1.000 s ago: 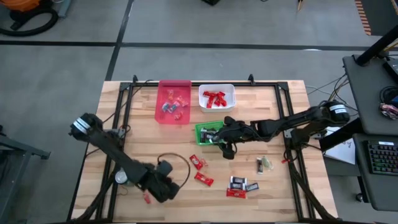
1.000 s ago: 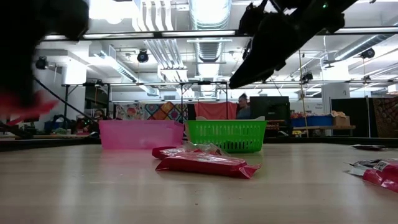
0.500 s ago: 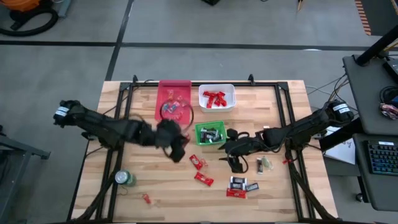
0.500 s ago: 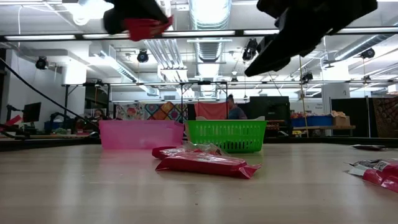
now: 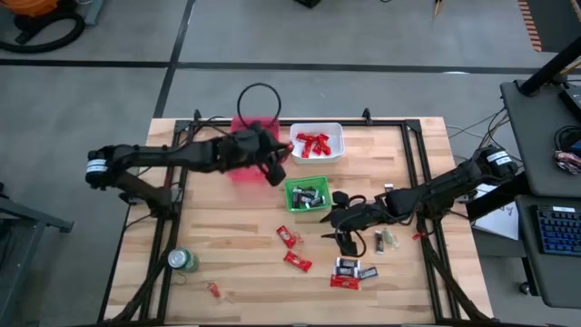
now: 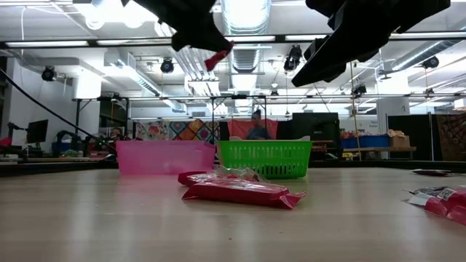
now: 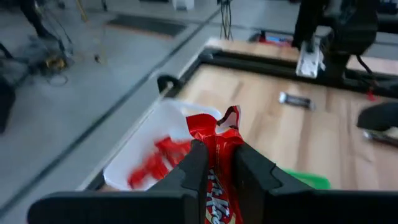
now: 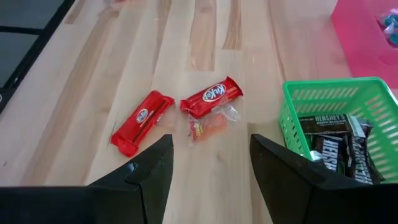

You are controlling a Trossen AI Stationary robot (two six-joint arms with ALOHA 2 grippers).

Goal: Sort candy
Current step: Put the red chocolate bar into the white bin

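The left gripper [image 7: 216, 168] is up off the table with its jaws clamped on a shiny red wrapped candy bar [image 7: 217, 140]. From above, it's hanging over the right edge of the pink plastic bin [image 5: 243, 173], right beside the white plastic bin [image 5: 317, 154] that already has a bunch of red wrapped sweets [image 5: 313, 143] in it. In the low view the same red wrapper pokes out of the dark fingers high above the table.

The right gripper [image 8: 211, 165] has its jaws spread wide with nothing between them. It's hovering over the bare wood just beside the green plastic mesh basket [image 8: 320, 96], which holds dark black-and-silver wrapped bars [image 8: 333, 140]. In its wrist view there are two red wrapped bars [image 8: 210, 97] lying flat on the wooden slat table [image 8: 205, 37] ahead of the fingers, with a small clear-wrapped sweet [image 8: 208, 126] touching one of them.

More candy is still loose on the table: a cluster of dark and red pieces [image 5: 349, 270] near the front edge on the right, one dark bar [image 5: 378, 241] just beside the right arm, and a tiny red piece [image 5: 213, 290] at the front left. A green round can [image 5: 182, 261] stands near that corner, well apart from the bins
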